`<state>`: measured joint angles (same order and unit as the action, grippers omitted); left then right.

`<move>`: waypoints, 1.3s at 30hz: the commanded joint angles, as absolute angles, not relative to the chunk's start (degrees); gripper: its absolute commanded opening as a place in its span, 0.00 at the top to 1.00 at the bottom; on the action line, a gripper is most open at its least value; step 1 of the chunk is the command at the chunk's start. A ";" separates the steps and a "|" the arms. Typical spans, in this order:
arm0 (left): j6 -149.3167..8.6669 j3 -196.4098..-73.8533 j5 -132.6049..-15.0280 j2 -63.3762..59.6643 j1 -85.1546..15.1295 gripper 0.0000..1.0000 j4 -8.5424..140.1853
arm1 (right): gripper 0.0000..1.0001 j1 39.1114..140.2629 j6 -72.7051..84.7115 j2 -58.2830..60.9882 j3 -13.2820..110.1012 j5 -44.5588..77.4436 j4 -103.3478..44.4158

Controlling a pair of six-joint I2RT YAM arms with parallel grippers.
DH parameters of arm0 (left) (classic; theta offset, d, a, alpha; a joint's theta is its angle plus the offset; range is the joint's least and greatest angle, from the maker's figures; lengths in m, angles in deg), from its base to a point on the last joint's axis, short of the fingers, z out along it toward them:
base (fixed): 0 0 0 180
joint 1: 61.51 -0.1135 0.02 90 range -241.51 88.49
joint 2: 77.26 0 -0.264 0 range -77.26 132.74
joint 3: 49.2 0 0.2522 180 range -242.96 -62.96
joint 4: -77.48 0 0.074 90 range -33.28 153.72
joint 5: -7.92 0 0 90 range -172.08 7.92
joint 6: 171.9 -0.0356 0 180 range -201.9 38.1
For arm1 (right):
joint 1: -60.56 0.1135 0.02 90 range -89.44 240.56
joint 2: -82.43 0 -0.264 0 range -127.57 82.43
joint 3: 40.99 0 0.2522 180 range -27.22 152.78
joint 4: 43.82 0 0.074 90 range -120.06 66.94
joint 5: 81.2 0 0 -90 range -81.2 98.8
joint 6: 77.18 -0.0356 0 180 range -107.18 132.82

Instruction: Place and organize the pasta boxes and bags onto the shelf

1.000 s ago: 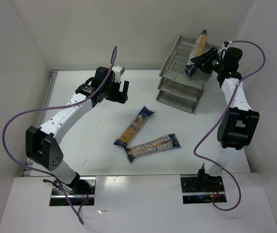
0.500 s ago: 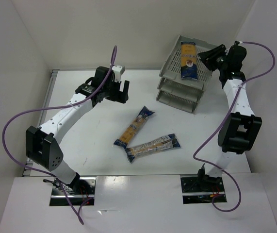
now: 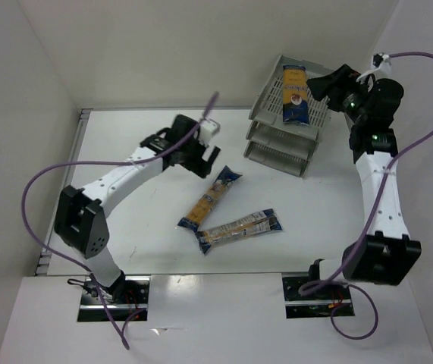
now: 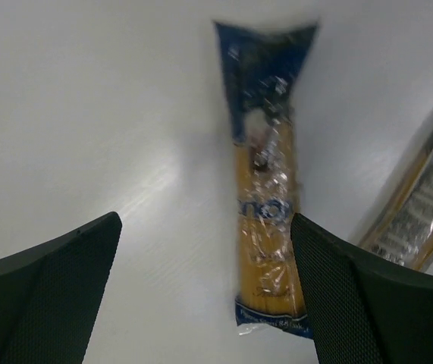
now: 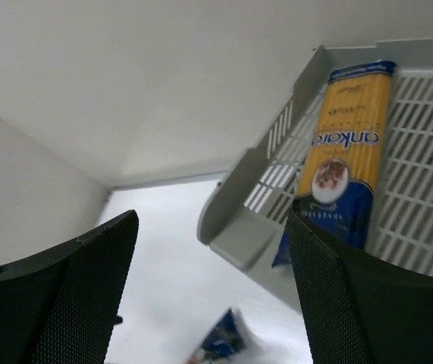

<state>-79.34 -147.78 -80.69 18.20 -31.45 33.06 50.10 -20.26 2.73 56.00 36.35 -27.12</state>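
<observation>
One spaghetti packet (image 3: 295, 94) lies flat in the top tier of the grey shelf (image 3: 277, 149); it also shows in the right wrist view (image 5: 343, 149). Two more packets lie on the table: one slanted (image 3: 211, 196), seen in the left wrist view (image 4: 265, 182), and one (image 3: 240, 228) nearer the front. My left gripper (image 3: 203, 156) is open well above the table, short of the far end of the slanted packet, which is not yet between its fingers (image 4: 352, 296). My right gripper (image 3: 327, 82) is open and empty beside the shelf's right side.
White walls close in the table at the back and both sides. The shelf's two lower tiers (image 3: 280, 159) hold nothing visible. A purple cable (image 3: 421, 129) loops out beside the right arm, another (image 3: 42, 189) beside the left arm.
My right gripper has let go of the packet, which now lies flat in the top tier, and has drawn back to the right. My left gripper has moved right and forward towards the slanted packet.
</observation>
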 commanded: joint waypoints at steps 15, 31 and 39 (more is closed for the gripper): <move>-83.84 -142.77 -88.49 28.92 -20.29 0.00 28.12 | 0.14 53.97 7.02 28.91 43.80 13.37 -7.30; -78.03 -140.56 -74.88 32.69 -29.08 0.00 27.33 | 0.12 53.97 5.52 29.52 41.34 19.34 -12.83; -81.46 -146.89 -72.23 34.27 -29.08 0.00 26.81 | 0.12 53.97 5.52 27.68 40.80 19.35 -14.59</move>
